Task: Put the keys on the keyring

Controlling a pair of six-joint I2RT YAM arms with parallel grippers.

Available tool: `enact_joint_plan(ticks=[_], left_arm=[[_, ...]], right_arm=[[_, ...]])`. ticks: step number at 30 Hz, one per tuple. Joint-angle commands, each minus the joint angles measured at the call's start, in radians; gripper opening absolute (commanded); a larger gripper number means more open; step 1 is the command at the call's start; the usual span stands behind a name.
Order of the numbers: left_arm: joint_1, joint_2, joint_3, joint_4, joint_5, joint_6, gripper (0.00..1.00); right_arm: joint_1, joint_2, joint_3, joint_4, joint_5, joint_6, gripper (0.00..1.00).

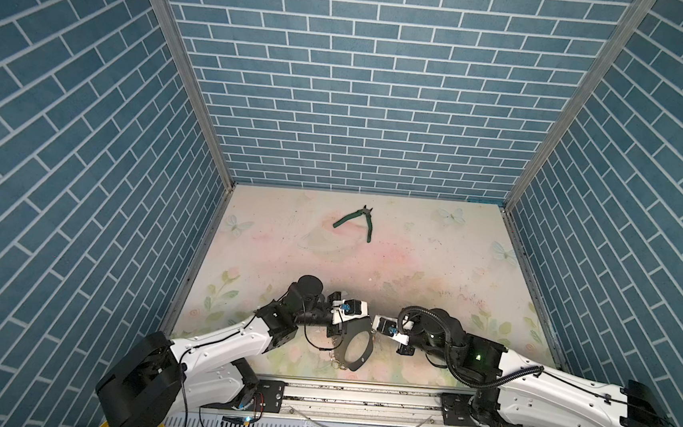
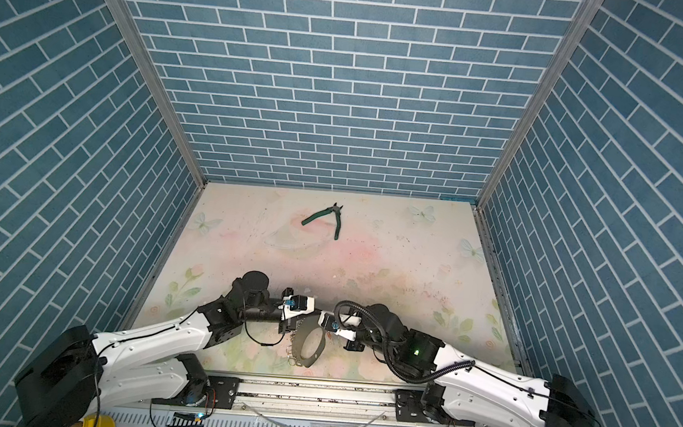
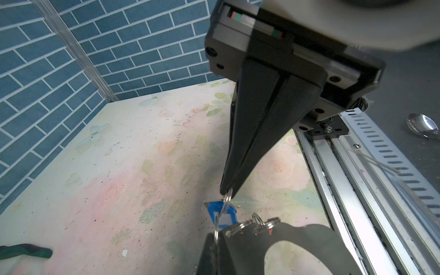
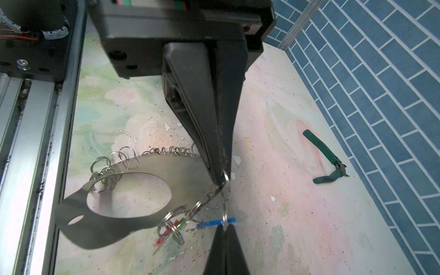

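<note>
Both arms reach in low from the near corners, wrists bent so their fingers angle down and meet almost tip to tip over the near middle of the table (image 1: 431,271). The left gripper (image 4: 220,182) is clamped on a small ring at the edge of the keyring (image 4: 95,228), which sits tilted beneath it. The right gripper (image 3: 226,192) pinches the ring carrying the keys (image 3: 214,208), just beside that edge. The pliers (image 1: 347,219) lie far back.
</note>
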Motion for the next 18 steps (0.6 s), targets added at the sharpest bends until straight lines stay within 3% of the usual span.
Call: enact_joint_plan(ticks=[1, 18], left_arm=[[-0.009, -0.007, -0.007, 0.021, 0.021, 0.009, 0.0], [-0.009, -0.018, -0.022, 0.032, 0.014, 0.006, 0.0]], right_arm=[[-0.004, 0.002, 0.061, 0.009, 0.005, 0.019, 0.0], [-0.003, -0.012, 0.058, -0.007, 0.014, 0.018, 0.0]])
